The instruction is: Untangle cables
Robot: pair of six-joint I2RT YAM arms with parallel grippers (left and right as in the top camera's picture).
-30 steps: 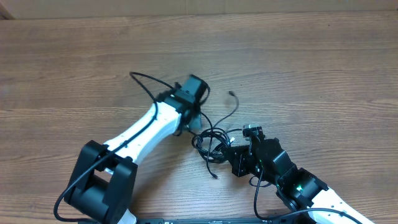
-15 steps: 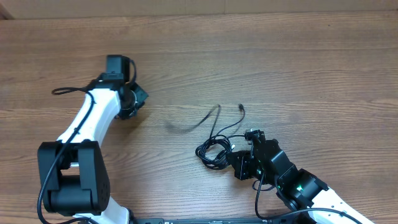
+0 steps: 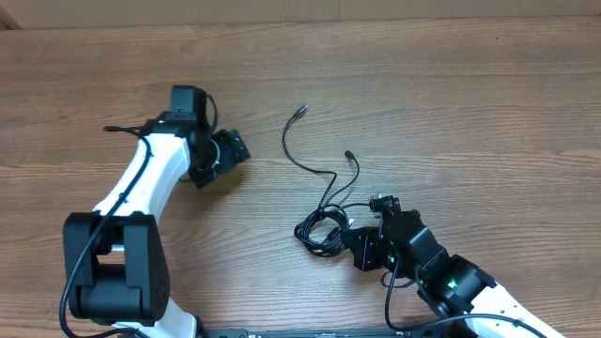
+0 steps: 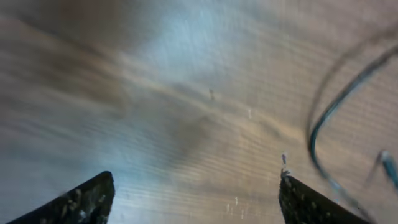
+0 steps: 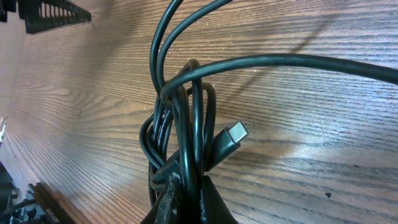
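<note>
The cables (image 3: 322,230) lie bunched in a small black tangle right of the table's middle. One strand (image 3: 294,155) runs up and left to a silvery tip (image 3: 301,111); a second tip (image 3: 349,153) lies closer. My right gripper (image 3: 350,238) is shut on the tangle's right side. In the right wrist view the looped cables (image 5: 186,124) rise from between the shut fingers of that gripper (image 5: 189,202), and a silvery plug (image 5: 236,131) sticks out beside them. My left gripper (image 3: 223,160) stands open over bare wood, left of the loose strand. Its view is blurred, with only a cable (image 4: 323,118) at the right.
The brown wooden table (image 3: 470,113) carries nothing but the cables. The left arm (image 3: 141,188) reaches up from the front left with its own black wire (image 3: 122,129) looping off to the left. The right arm (image 3: 451,282) comes in from the front right corner.
My left gripper swung far left pulling a strand out of the tangle, then opened. The freed strand now lies stretched up and left. The right gripper has stayed put.
</note>
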